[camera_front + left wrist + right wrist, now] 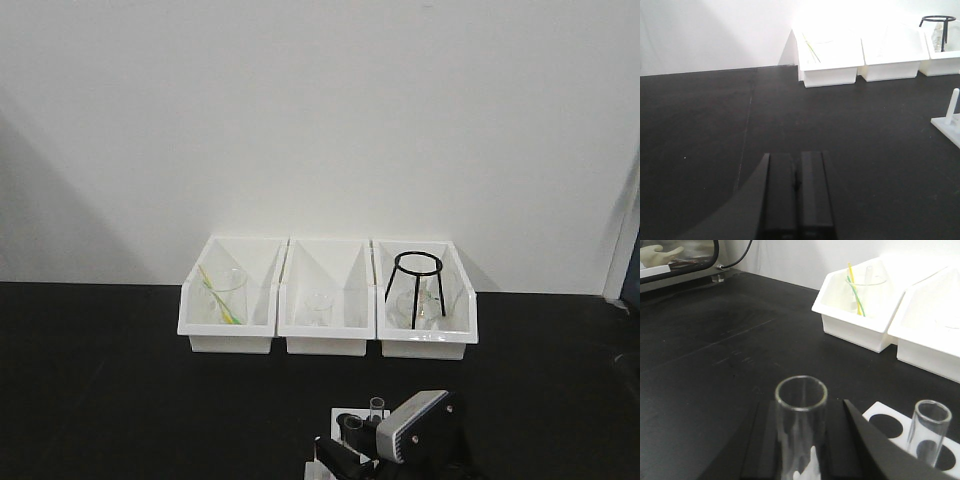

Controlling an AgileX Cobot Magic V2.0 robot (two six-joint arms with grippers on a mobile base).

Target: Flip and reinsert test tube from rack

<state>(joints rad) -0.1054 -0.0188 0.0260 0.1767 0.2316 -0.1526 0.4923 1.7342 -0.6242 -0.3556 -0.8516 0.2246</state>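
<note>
Test tube (801,440) stood gripped in the right hand (801,409), in the rack (875,415), apparently awaiting its flip. Left hand (797,161) was closed, empty.

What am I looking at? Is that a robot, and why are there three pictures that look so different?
Yes, it is a robot with two arms, and each picture comes from a different camera. The front picture looks over a black table at three white bins by the wall. The other two cameras sit on the robot's wrists, so they see each arm's pinching end, the tool. The left tool is shut and holds nothing. The right tool pinches a clear glass test tube, open end up. It stands in a white rack with round holes, and a second test tube stands in one. The bins hold a beaker with coloured sticks, a small beaker and a black tripod stand.
</note>
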